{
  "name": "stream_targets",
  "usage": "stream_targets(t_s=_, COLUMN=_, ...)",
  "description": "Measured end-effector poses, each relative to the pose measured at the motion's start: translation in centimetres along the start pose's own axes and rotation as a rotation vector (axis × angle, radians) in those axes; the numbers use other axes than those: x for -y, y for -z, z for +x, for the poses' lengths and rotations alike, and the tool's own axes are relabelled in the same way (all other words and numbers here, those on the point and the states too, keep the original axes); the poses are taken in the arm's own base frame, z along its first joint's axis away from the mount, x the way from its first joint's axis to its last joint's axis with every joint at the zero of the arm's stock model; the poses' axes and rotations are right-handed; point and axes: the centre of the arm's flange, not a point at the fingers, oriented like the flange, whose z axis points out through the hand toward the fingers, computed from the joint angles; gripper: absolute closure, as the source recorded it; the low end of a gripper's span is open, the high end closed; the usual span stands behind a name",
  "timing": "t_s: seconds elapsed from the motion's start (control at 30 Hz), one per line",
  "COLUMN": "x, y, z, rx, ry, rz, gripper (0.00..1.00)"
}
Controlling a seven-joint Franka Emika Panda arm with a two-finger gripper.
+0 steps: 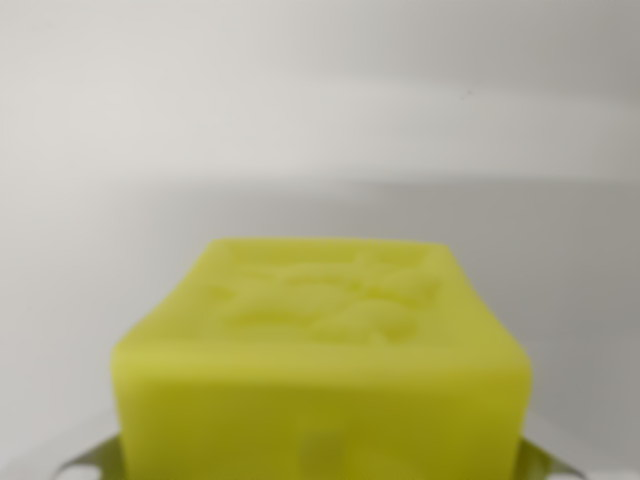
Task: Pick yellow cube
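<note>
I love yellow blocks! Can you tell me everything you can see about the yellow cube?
The yellow cube is bright yellow-green and looks like soft foam or rubber, with rounded edges. Its top face has a raised, bumpy pattern, too blurred to read. It fills the lower middle of the wrist view, very close to the camera, against a plain pale background. Small metallic bits peek out at both lower corners; whether they touch it cannot be told.

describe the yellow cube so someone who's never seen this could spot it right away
Start from the plain pale grey-white background that fills the wrist view; low in the middle of it, close to the camera and blurred, sits the yellow cube. It is a bright lime-yellow block with rounded edges and a raised, embossed pattern on its top face. Nothing else coloured is in view, only small metallic bits at the bottom corners.
</note>
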Motion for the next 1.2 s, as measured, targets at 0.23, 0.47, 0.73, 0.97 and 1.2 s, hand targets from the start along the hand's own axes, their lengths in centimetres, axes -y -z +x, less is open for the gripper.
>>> stream_targets(t_s=0.23, x=0.0, y=1.8, z=0.0, rx=0.000, ry=0.000, rz=0.000, gripper=1.00)
stream_targets(t_s=0.47, x=0.0, y=3.5, z=0.0, rx=0.000, ry=0.000, rz=0.000, gripper=1.00)
stream_targets(t_s=0.73, x=0.0, y=5.5, z=0.0, rx=0.000, ry=0.000, rz=0.000, gripper=1.00)
stream_targets(t_s=0.97, x=0.0, y=7.3, z=0.0, rx=0.000, ry=0.000, rz=0.000, gripper=1.00)
stream_targets(t_s=1.2, x=0.0, y=9.0, z=0.0, rx=0.001, ry=0.001, rz=0.000, gripper=1.00)
